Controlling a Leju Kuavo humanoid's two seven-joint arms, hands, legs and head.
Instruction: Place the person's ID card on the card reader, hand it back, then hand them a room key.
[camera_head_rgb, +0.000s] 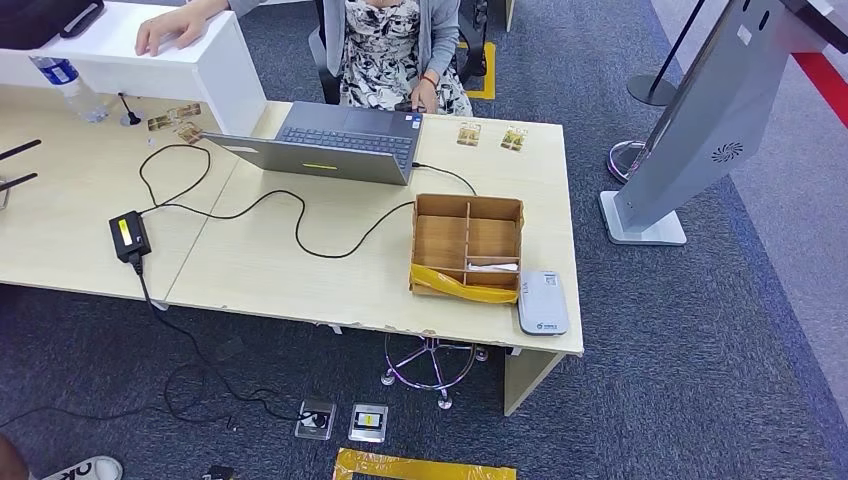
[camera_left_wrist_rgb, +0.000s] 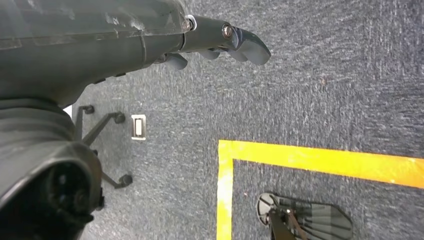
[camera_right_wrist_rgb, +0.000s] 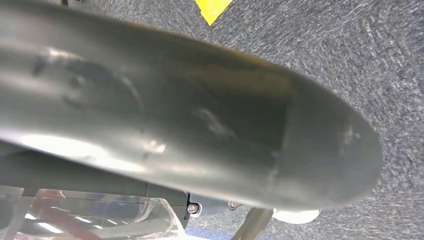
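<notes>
1. Pale wood worktop (camera_head_rgb: 300, 270) seen from above, with a grey card reader (camera_head_rgb: 543, 301) lying flat at its near right corner, just beside a divided wooden tray (camera_head_rgb: 467, 247).
2. Top of the card reader looks bare; no ID card is visible on it.
3. One near compartment of the tray holds a white card-like item (camera_head_rgb: 493, 266), possibly a room key; it is too small to be sure.
4. A person (camera_head_rgb: 395, 50) sits on the far side behind an open laptop (camera_head_rgb: 335, 143), one hand on a raised white counter (camera_head_rgb: 190, 65), the other near the laptop's corner. Whether either holds a card cannot be told.
5. Left robot hand (camera_left_wrist_rgb: 220, 45), in the left wrist view, hangs over grey carpet with fingers loosely extended and nothing in them.
6. Right robot hand (camera_right_wrist_rgb: 200, 125) is a blurred grey mass close to the lens in the right wrist view; its fingers cannot be made out, so its state cannot be told.
7. Progress: reader bare and arms hanging fits either a point where the ID card is yet to be received or one where card and key are already handed over.
</notes>
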